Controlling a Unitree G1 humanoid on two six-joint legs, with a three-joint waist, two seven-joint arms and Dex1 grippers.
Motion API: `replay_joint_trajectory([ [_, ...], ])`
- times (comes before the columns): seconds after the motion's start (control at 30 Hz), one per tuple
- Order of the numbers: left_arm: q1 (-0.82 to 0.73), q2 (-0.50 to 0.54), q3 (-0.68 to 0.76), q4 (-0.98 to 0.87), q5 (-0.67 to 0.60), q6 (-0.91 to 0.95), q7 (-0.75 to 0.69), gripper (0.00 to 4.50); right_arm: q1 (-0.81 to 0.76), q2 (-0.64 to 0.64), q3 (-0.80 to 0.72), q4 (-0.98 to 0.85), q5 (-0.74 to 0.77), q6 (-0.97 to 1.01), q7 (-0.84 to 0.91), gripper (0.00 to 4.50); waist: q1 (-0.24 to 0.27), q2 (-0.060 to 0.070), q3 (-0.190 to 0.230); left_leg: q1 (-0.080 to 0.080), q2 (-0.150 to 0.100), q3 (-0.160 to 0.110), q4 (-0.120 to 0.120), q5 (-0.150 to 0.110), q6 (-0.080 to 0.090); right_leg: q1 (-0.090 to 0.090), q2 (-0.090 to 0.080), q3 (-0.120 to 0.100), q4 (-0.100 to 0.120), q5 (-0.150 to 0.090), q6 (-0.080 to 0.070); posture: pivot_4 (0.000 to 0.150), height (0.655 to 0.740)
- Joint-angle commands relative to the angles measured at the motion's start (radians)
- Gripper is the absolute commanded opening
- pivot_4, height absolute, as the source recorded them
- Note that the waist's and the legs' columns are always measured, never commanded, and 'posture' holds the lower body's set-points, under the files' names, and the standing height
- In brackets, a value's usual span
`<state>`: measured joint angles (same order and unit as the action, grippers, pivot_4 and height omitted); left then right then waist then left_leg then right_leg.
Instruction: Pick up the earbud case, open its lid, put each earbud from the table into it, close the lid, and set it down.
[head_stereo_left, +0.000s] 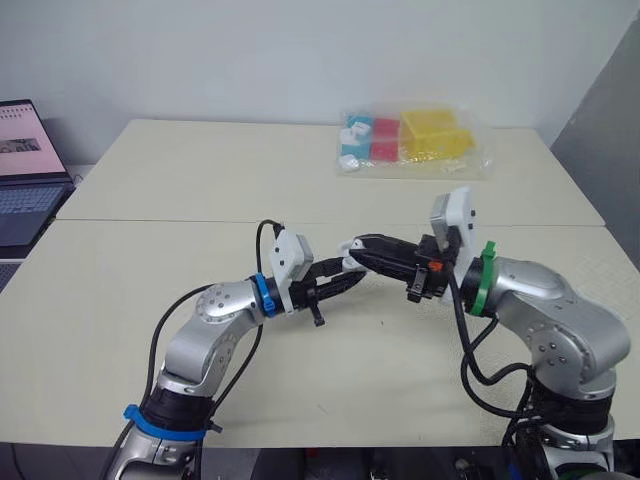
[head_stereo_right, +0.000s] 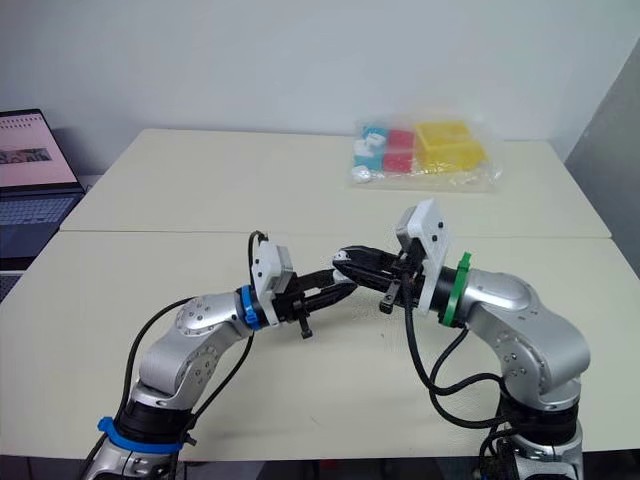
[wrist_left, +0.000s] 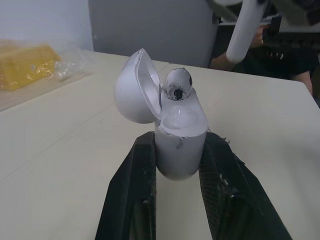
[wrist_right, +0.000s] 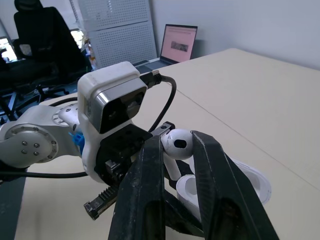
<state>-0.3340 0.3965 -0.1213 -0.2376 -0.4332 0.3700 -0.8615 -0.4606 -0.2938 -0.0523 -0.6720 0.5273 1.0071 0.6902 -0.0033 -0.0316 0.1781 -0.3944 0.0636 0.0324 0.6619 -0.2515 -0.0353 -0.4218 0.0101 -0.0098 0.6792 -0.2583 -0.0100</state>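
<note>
— Where's the case got to?

— Up off the table, dead centre. The small, glossy white plastic earbud case (wrist_left: 180, 145) is pinched upright between the two black fingers (wrist_left: 132, 195) of the left gripper (head_stereo_left: 340, 276). They squeeze it by its sides, and its rounded lid (wrist_left: 134, 89) is swung open on the hinge.

— And the arms?

— The left arm is bent, elbow at 8 o'clock, forearm running toward 2 o'clock. The right arm mirrors it, with the elbow out at 4 o'clock and the forearm reaching toward 10 o'clock. So the right gripper (head_stereo_left: 358, 244) meets the case nose to nose above the cream table (head_stereo_left: 180, 180).

— Has it got a bud?

— A white earbud (wrist_right: 177, 144) with a dark mesh spot is right at its tip. The round head stands clear of the case's mouth and the stem points down outside. The right gripper is clamped on it.

— Anything else about?

— A clear plastic bag (head_stereo_left: 415, 140) of yellow, red and blue-white pieces lies at 1 o'clock, well apart. There's an open laptop (head_stereo_left: 25, 165) at 10 o'clock, beyond the table's edge.
</note>
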Motion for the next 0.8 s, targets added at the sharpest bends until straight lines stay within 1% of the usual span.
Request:
replay_joint_trajectory([
  [0.03, -0.031, 0.000, 0.029, -0.029, -0.036, 0.020, 0.007, 0.80, 0.026, 0.027, 0.068, 0.007, -0.042, -0.126, -0.059, 0.42, -0.001, 0.000, 0.000, 0.000, 0.000, 0.000, 0.000, 0.000, 0.000, 0.000, 0.000, -0.001, 0.000, 0.000, 0.000, 0.150, 0.7400],
  [0.17, -0.037, 0.008, 0.032, -0.027, -0.038, 0.027, 0.004, 0.80, 0.042, 0.024, 0.114, 0.045, -0.081, -0.210, -0.093, 0.42, -0.002, 0.000, 0.000, 0.001, 0.000, 0.000, 0.000, 0.000, 0.000, 0.000, 0.001, -0.001, 0.000, 0.000, 0.000, 0.150, 0.7400],
  [0.37, -0.042, 0.010, 0.034, -0.027, -0.042, 0.032, 0.005, 0.80, 0.065, 0.009, 0.158, 0.070, -0.099, -0.266, -0.120, 0.42, -0.002, 0.000, 0.000, 0.000, 0.001, 0.000, -0.001, 0.000, 0.000, 0.000, 0.001, -0.001, 0.000, 0.000, 0.000, 0.150, 0.7400],
  [0.8, -0.040, 0.016, 0.038, -0.030, -0.044, 0.034, 0.008, 0.80, 0.084, -0.032, 0.161, 0.077, -0.091, -0.293, -0.132, 0.42, -0.002, 0.000, 0.000, 0.000, 0.001, 0.000, -0.001, 0.000, 0.000, 0.000, 0.001, -0.001, 0.000, 0.000, 0.000, 0.150, 0.7400],
])
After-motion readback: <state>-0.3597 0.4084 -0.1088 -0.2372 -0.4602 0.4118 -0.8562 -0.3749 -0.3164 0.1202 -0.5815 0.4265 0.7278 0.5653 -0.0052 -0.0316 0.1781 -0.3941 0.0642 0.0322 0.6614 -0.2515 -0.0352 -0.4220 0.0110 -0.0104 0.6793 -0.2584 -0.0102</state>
